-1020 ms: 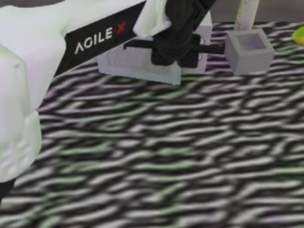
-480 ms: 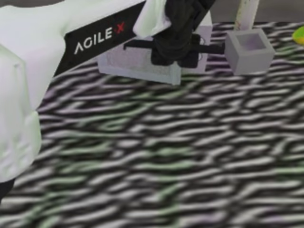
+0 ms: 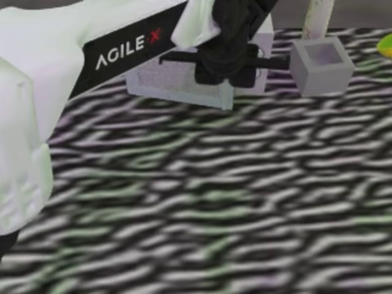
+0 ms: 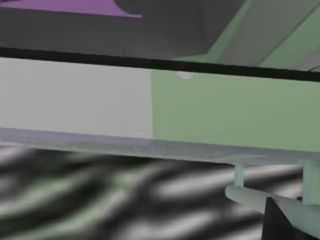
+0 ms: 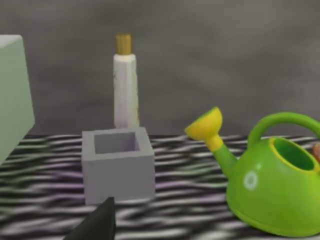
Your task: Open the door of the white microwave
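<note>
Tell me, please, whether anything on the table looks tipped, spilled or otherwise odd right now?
Nothing stands out. The white microwave, grey cube, bottle and green watering can all stand upright, with nothing spilled. The left gripper is at the microwave's front.

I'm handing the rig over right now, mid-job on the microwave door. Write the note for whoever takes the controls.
Left gripper: at the front of the white microwave, far side of the table in the top view, by the door's handle; the arm hides its fingers.
Right gripper: not in the top view; its wrist camera faces a grey cube, a corked white bottle and a green watering can. Only one dark fingertip shows.
The door is swung a little out from the body at one edge; the left wrist view shows a gap behind it.
Left to do: swing the door fully open.
</note>
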Robot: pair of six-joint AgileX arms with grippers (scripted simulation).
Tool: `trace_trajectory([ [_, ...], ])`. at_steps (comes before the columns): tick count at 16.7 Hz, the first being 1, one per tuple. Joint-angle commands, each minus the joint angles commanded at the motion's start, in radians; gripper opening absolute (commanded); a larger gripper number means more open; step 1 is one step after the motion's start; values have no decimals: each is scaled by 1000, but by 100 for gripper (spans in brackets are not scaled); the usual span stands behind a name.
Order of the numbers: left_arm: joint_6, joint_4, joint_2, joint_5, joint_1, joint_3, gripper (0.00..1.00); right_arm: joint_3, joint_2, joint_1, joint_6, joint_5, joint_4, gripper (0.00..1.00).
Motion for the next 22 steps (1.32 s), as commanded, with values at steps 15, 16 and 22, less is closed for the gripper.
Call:
trace_trajectory([
  [15,41,38,-44,20,3,-71,0,0,0,0,0,0,0,100],
  [16,41,38,-44,20,3,-71,0,0,0,0,0,0,0,100],
  [22,41,38,-44,20,3,-71,0,0,0,0,0,0,0,100],
])
